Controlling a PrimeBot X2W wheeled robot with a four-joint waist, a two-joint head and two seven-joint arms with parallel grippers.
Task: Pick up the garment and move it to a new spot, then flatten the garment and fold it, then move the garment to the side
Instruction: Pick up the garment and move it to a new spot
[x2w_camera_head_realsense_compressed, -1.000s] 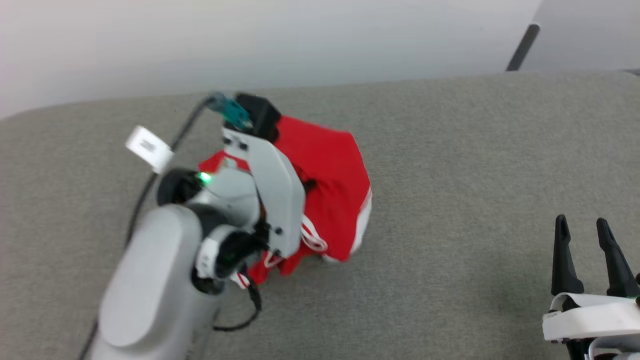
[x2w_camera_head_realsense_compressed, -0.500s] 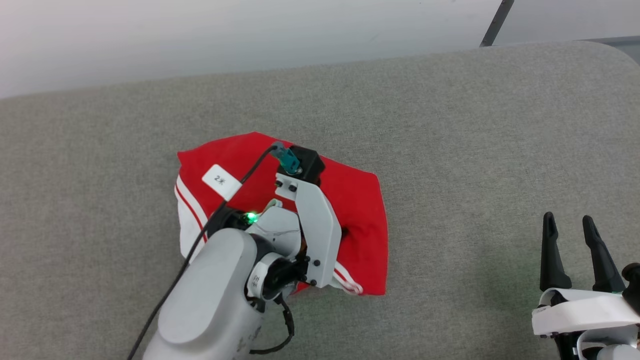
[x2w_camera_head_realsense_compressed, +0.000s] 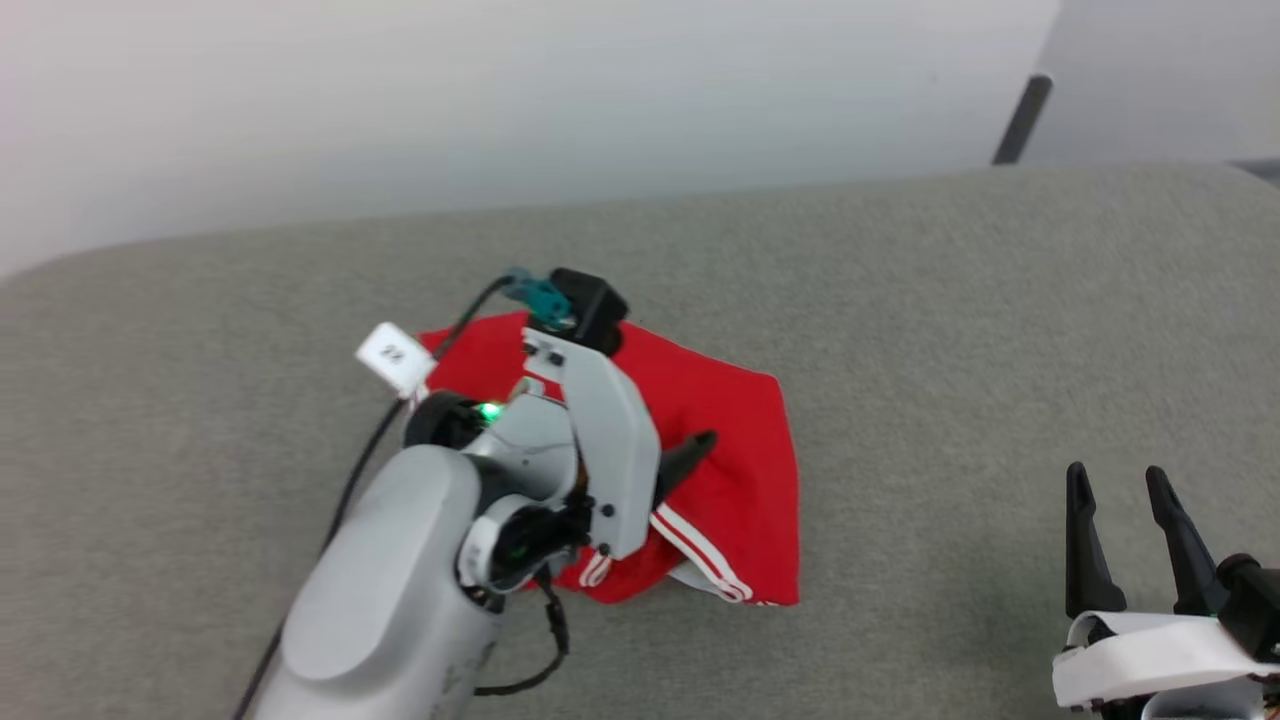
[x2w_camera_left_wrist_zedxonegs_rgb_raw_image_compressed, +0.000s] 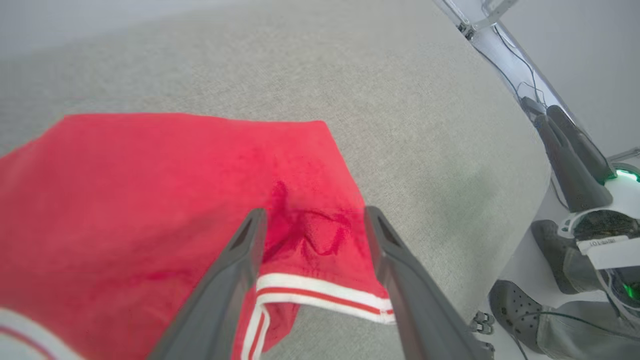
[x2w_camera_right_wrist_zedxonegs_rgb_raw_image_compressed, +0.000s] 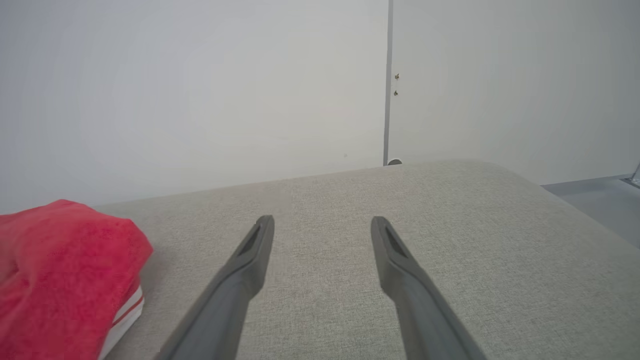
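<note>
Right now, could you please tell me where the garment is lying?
In the head view, the garment lies bunched on the grey surface, left of centre, under the open left gripper.

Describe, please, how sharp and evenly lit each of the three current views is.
Head view: mildly soft, the garment lacks crisp edges, and the wall fades pale toward the upper left. Left wrist view: wide-angle distortion bows the edge of the grey surface, and the garment looks smeared. Right wrist view: sharpest, with flat even light, visible weave and a faint shadow beside the garment.

The grey fabric-covered surface (x2w_camera_head_realsense_compressed: 950, 330) bears the red garment (x2w_camera_head_realsense_compressed: 745, 500), bunched and rumpled, its striped trim showing.
</note>
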